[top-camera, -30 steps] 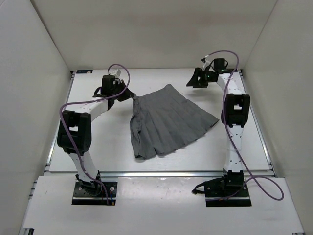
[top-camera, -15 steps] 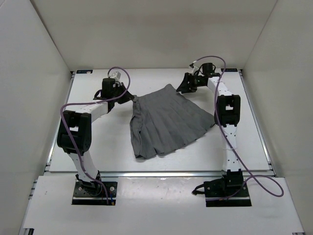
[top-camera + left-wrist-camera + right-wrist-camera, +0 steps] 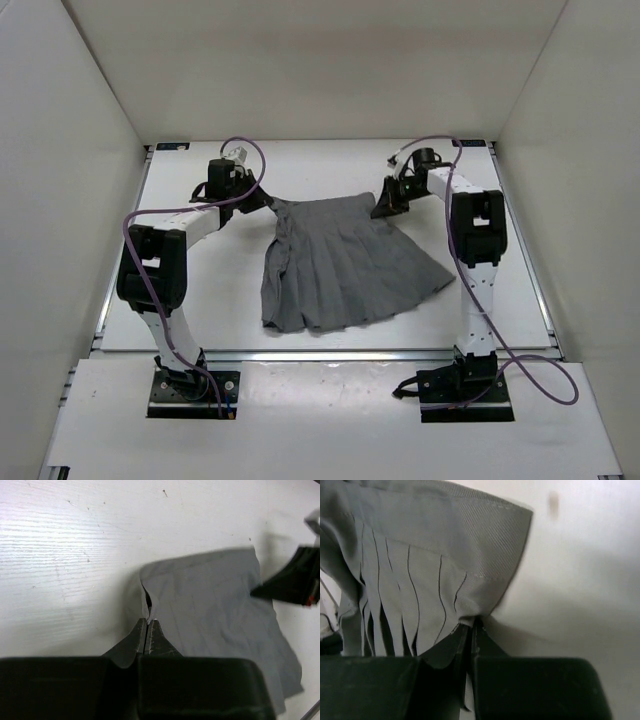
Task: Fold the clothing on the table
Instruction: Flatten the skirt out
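The clothing (image 3: 340, 265), a grey pleated skirt, lies on the white table (image 3: 200, 290) with its waistband toward the far side and its hem fanned toward the near edge. My left gripper (image 3: 268, 203) is shut on the skirt's far left corner; in the left wrist view the edge of the clothing (image 3: 210, 600) is pinched at the tips of that gripper (image 3: 149, 622). My right gripper (image 3: 383, 208) is shut on the far right corner, and the right wrist view shows the clothing (image 3: 435, 545) bunched into that gripper (image 3: 471, 625).
White walls (image 3: 80, 150) enclose the table on the left, back and right. Metal rails (image 3: 115, 275) run along the table edges. Both arm bases (image 3: 195, 390) sit on the near ledge, with purple cables looping beside the arms.
My right gripper moved in from the far right, came down on the skirt's far right corner and shut on it. The skirt has been pulled straighter, its hem swinging toward the near edge.
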`<state>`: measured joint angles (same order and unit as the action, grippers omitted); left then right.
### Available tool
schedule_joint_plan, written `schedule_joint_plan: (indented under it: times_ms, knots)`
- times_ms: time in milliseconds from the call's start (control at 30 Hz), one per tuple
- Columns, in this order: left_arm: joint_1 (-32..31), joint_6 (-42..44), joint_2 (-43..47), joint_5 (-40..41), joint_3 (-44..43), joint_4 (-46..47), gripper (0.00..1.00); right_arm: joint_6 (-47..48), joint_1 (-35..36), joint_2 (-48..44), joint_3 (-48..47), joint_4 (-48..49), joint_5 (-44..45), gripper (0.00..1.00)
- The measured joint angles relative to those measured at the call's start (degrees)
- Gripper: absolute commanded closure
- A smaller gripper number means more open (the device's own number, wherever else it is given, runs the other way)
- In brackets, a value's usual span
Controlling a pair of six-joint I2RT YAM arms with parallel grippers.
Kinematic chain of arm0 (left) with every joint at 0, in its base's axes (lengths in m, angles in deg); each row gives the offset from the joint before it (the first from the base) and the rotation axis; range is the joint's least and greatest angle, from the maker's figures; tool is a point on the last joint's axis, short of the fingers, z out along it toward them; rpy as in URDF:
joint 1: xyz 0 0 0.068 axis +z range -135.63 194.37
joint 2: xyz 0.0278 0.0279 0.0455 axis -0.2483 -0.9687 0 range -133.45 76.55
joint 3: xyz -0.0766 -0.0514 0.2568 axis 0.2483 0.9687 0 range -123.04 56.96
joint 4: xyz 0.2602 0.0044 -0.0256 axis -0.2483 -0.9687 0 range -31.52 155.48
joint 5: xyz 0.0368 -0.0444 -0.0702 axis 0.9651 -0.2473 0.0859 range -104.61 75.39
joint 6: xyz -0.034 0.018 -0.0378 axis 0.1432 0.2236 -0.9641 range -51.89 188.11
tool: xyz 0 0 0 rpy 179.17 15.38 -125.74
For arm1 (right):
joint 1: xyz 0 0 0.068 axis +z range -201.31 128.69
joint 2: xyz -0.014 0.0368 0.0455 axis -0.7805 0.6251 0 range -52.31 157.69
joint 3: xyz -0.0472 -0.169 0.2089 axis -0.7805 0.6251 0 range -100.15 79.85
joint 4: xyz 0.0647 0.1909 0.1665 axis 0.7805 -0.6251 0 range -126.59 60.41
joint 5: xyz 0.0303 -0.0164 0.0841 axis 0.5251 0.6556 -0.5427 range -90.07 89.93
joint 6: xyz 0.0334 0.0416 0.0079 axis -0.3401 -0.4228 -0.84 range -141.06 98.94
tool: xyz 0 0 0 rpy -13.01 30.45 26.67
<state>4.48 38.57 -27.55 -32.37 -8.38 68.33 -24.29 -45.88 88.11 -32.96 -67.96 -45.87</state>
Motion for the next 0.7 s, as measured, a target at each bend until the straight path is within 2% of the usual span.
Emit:
schedule_joint_plan:
  times_ms: [33,133,167,267,300,400,700]
  knots:
    - [0.02,0.17,-0.13,-0.22,-0.42,-0.68,1.0,-0.66,-0.35,-3.48,5.73,1.18,0.7,0.99]
    - [0.04,0.74,-1.2,-0.94,-2.51,-2.16,1.0,-2.86,-0.92,-13.31,21.79,4.46,2.47,0.77]
    - [0.02,0.87,-1.64,-1.2,-3.19,-2.58,1.0,-3.39,-1.07,-15.58,25.05,4.74,3.17,0.73]
    - [-0.07,1.14,-2.43,-1.84,-3.93,-2.93,1.0,-4.09,-0.83,-17.88,26.47,4.72,4.5,0.58]
    - [-0.13,1.16,-2.54,-1.99,-3.93,-3.04,1.0,-4.24,-0.87,-17.73,25.29,4.74,4.7,0.5]
    - [-0.33,1.14,-2.54,-2.25,-3.93,-3.1,1.0,-4.74,-1.05,-17.62,23.04,6.71,3.82,0.44]
    - [-0.37,1.14,-2.54,-2.38,-3.93,-3.28,1.0,-8.68,-4.09,-14.58,21.92,12.55,0.92,0.45]
